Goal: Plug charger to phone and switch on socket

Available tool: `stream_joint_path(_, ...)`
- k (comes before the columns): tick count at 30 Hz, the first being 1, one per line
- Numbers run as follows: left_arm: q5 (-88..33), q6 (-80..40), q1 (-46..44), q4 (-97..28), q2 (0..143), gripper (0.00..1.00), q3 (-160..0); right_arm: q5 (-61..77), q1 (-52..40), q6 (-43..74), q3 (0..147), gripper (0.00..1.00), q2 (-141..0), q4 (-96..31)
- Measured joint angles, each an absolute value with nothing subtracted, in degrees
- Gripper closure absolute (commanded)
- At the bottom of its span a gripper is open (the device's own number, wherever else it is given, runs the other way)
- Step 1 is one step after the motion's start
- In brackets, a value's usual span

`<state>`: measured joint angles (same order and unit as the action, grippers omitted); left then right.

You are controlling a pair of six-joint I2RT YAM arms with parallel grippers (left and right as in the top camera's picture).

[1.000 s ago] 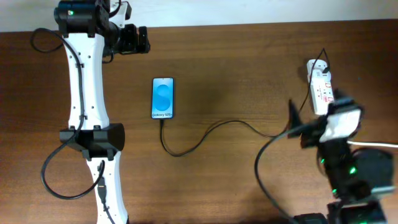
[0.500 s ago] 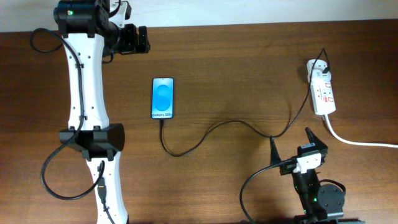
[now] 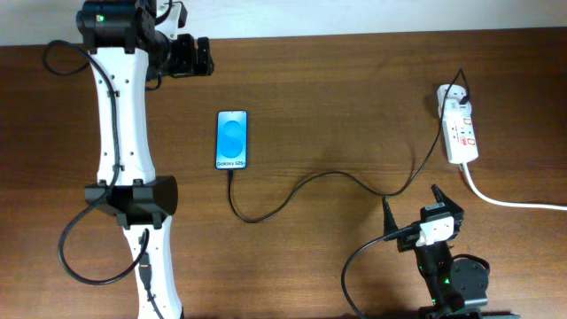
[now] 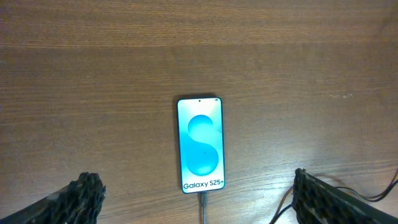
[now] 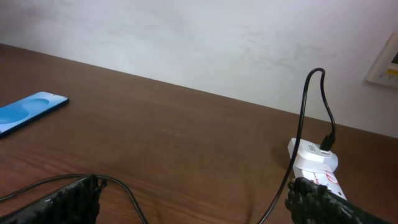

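The phone [image 3: 232,139] lies flat at centre left with its blue screen lit; it also shows in the left wrist view [image 4: 200,144] and the right wrist view [image 5: 28,112]. The charger [image 3: 310,182], a thin black cable, meets the phone's bottom edge [image 4: 202,204] and snakes right to the far end of the white socket [image 3: 461,133], where its plug sits [image 5: 324,142]. My left gripper [image 3: 192,58] hangs high over the phone, open [image 4: 198,182]. My right gripper [image 3: 414,208] is open near the front edge, short of the socket [image 5: 314,163], with nothing between its fingers [image 5: 196,190].
A thick white cord [image 3: 505,200] runs from the socket off the right edge. My arms' own black cables loop at the front left [image 3: 71,252] and front right [image 3: 353,266]. A pale wall [image 5: 186,37] rises behind the table's far edge.
My right arm has drawn back from beside the socket toward the front edge, uncovering the socket. The left arm, phone and charger have stayed still.
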<state>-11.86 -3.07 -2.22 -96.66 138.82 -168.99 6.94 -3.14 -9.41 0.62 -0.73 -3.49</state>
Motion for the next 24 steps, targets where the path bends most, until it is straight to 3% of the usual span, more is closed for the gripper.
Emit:
stream_joint_path(10,-10.8,-3.1,-1.9,-94.5,136.9,0.01,-167.3,6.9,-3.1,-9.5,0.6,0.02,-0.7,-3.5)
stream_joint_path(20,-12.0,0.3,0.5,-50.0,88.2,0.01,-100.7,6.9,-3.1,-9.4,0.6,0.02,-0.7,-3.5)
stream_joint_path(24,-11.1,1.6,0.4,-26.0,68.9,0.01,-70.3,7.0,-3.1,-9.5,0.6,0.02,-0.7,-3.5)
